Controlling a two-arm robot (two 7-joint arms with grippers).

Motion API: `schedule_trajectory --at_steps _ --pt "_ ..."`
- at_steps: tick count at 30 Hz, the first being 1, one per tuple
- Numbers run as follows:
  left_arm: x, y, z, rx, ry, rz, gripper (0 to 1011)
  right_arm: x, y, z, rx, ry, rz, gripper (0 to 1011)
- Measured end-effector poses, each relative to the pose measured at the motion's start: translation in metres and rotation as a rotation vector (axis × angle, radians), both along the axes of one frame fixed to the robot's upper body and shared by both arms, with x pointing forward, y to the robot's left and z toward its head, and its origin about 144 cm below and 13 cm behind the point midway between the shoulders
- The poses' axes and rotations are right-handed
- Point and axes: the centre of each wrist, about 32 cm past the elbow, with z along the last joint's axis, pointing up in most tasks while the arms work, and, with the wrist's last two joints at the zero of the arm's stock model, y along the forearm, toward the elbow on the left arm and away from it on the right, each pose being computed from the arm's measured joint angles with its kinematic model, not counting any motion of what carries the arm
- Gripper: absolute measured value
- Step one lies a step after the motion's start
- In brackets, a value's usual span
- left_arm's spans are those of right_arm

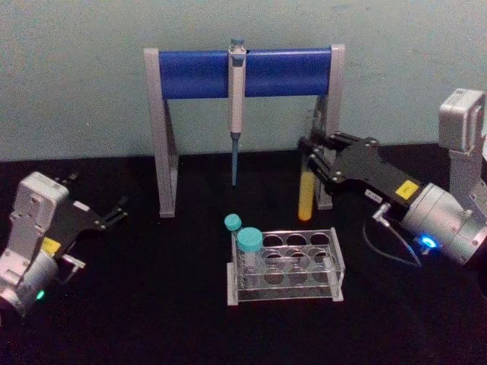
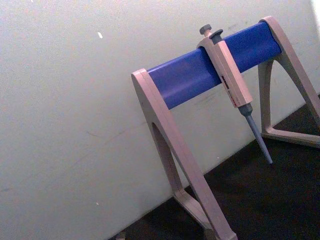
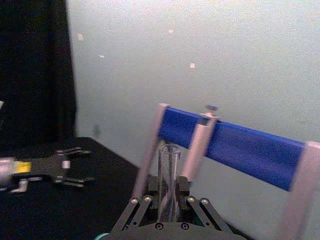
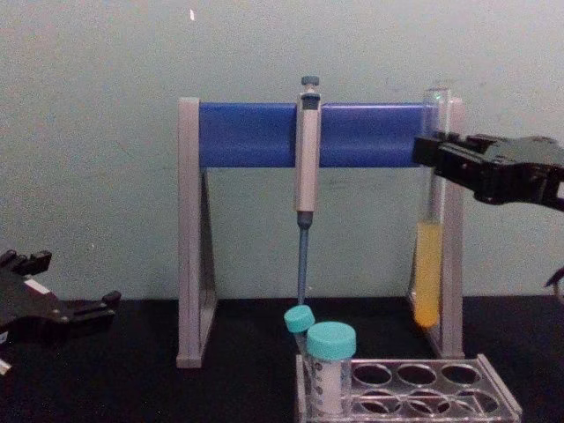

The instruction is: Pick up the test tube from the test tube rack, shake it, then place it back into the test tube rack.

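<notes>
Nearest the viewer, a clear test tube rack [image 1: 335, 262] sits on the black counter [image 1: 152, 304], with two teal-capped tubes [image 1: 249, 242] at its left end. Above and behind it, the right gripper [image 1: 310, 161] pinches the test tube [image 1: 305, 199] near its top. The tube hangs upright, clear of the rack, probably so the yellow liquid cannot spill when shaken. The left gripper [image 1: 99, 194] rests at the counter's far left, fingers spread, seemingly idle.
</notes>
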Motion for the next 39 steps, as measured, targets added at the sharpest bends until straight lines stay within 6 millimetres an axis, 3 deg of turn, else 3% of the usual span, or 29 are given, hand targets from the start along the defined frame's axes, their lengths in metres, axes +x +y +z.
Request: schedule_trajectory --at_steps 7,17,28,39 --pt "0.000 0.000 0.000 0.000 0.000 0.000 1001 0.001 -0.005 0.003 0.013 0.029 0.114 229" --pt "0.000 0.000 0.000 0.000 0.000 0.000 1001 -0.016 -0.029 0.013 -0.014 0.083 0.167 229" --pt "0.000 0.000 0.000 0.000 0.000 0.000 1001 -0.029 -0.050 0.024 -0.109 0.101 0.035 229" --pt "0.000 0.000 0.000 0.000 0.000 0.000 1001 -0.023 -0.036 0.023 -0.128 0.023 -0.157 229"
